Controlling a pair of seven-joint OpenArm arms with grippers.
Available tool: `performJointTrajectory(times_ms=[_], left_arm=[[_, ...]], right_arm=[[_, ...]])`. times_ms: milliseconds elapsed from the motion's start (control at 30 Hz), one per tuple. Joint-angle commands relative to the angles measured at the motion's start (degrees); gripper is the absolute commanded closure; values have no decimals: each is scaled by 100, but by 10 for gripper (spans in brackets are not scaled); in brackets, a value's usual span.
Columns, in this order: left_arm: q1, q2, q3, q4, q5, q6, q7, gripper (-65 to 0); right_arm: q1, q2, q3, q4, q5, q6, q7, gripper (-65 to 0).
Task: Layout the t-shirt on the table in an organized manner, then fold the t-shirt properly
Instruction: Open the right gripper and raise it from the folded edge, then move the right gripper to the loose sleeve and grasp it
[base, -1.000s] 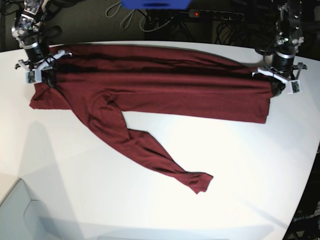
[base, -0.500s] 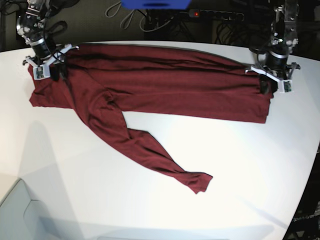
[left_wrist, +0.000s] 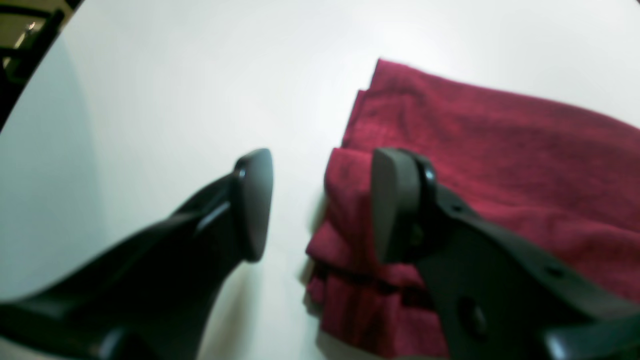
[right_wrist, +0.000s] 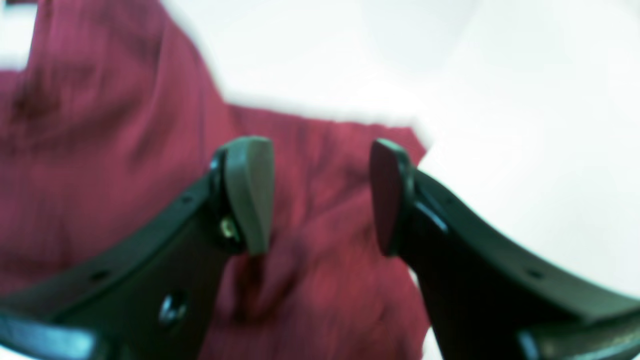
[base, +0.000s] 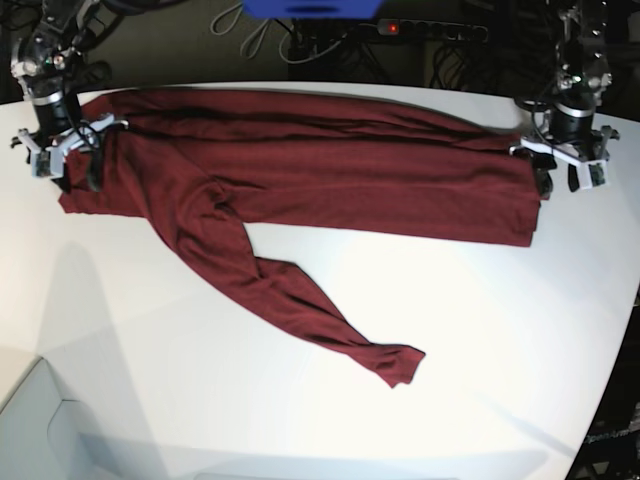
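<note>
The dark red t-shirt lies stretched sideways across the far half of the white table, with one long sleeve trailing toward the front middle. My left gripper hovers open at the shirt's right end. In the left wrist view the left gripper straddles the cloth's folded edge, one finger over bare table. My right gripper hangs open over the shirt's left end. In the right wrist view the right gripper is over the cloth's edge and holds nothing.
A blue object, a power strip and cables sit behind the table's curved far edge. The table's edge cuts in at the right side. A grey surface adjoins the front left corner.
Both grippers have opened and let go of the shirt's ends. Each has then shifted slightly outward, away from the shirt's middle. The shirt has stayed where it lay.
</note>
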Motion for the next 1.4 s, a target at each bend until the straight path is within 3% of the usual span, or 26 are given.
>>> performJointTrajectory(times_ms=[0,100,367,467,767,933,1300,1367], left_arm=[[2,-74,-36,125,1,1,-135,-312],[2,-74,-36,125,-8,1,-135,-312],[2,-74,-36,125,-8,1,-135,-312],[2,-66,-36,196,-8,10,-135,-312],[-7,-66,-36,451,-8,36,-135,-312],[-42,22,-36,495,1,27,-135,-312],[-7,75,-36,521,45,18,-135,-312],[-7,75,-36,521,45,18,-135,-312]], right_arm=[[130,44,18,119,85,-27,173,-315],[446,18,-166,127,85,-27,-91,-315],[2002,27,-1362,-92,6,-27,-1911,-315],[2653,9,-1863,-629,-293,-27,-2245,-323],[3928,0,-3120,-2651,-486,-27,-2210,-410],[4490,-149,-3067,-3741,-478,-27,-1735,-410],[4816,-131,-3067,-5367,-478,-27,-627,-408],[4824,-123,-3103,-5622,-478,-410,-452,-406]])
